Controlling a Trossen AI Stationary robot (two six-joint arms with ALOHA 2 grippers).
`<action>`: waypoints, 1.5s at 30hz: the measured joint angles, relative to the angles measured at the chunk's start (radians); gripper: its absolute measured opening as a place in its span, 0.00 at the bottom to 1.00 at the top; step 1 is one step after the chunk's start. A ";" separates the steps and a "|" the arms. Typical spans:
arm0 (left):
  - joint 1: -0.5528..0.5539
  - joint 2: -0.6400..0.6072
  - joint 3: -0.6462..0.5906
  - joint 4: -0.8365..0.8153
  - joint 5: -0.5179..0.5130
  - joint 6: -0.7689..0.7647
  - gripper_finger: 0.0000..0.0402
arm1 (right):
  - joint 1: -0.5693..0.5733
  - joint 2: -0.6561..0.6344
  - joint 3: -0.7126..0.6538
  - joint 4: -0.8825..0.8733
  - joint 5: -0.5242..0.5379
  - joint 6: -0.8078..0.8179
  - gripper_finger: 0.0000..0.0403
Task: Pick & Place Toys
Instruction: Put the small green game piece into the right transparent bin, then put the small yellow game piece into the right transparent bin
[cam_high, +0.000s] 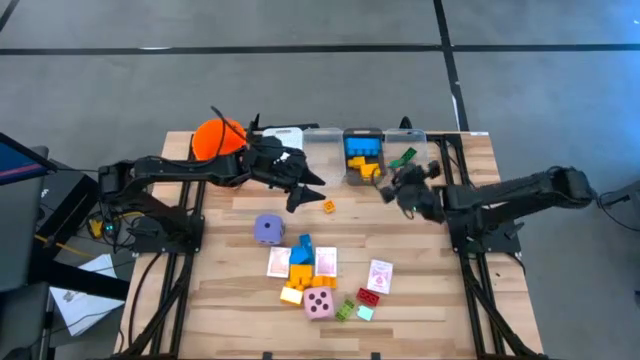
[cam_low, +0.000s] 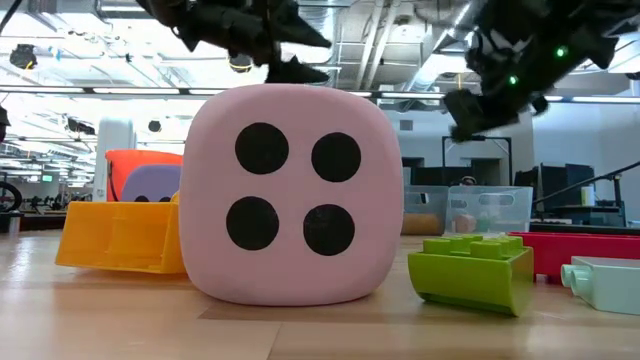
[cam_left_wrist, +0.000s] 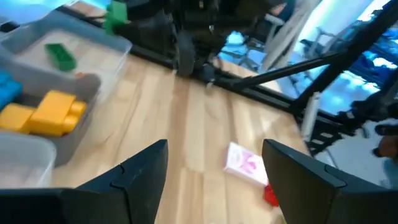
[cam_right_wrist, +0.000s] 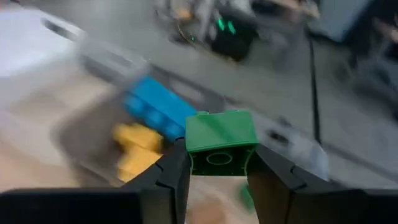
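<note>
Green plastic shows between the fingers of the right gripper (cam_right_wrist: 217, 163): a green brick (cam_right_wrist: 221, 142) clamped from both sides, its hollow underside with a round tube facing the wrist camera. From above, this gripper (cam_high: 408, 187) hangs near the far edge of the wooden table (cam_high: 440, 300), just in front of a row of clear bins (cam_high: 363, 155). The middle bin holds blue and yellow bricks (cam_high: 362, 152); a second green brick (cam_high: 403, 157) lies in the bin to its right.

The left gripper (cam_high: 300, 192) stands with its fingers well apart and nothing between them, over bare wood just beside a small orange brick (cam_high: 328, 207). An orange bucket (cam_high: 218, 138) sits at the far left corner behind that arm.

Toward the near edge lie the remaining toys: a purple die (cam_high: 267, 229), a pink die (cam_high: 319, 304) showing four black dots in the low view, pink-backed cards (cam_high: 379, 275), and a cluster of blue, orange and yellow bricks (cam_high: 300, 262). A red brick (cam_high: 371, 297) and a light green brick (cam_high: 345, 310) lie beside the pink die. No brand or lettering can be read anywhere.
</note>
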 joint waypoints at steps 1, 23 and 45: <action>0.000 -0.006 -0.017 0.011 -0.016 0.000 0.63 | -0.039 -0.013 0.000 -0.041 -0.038 0.029 0.31; 0.005 -0.016 -0.246 0.158 -0.080 -0.007 0.60 | -0.148 -0.014 0.001 0.127 -0.283 -0.023 0.66; -0.232 -0.015 -0.281 0.190 -0.490 0.373 0.59 | 0.420 0.249 0.002 0.417 -0.159 0.231 0.66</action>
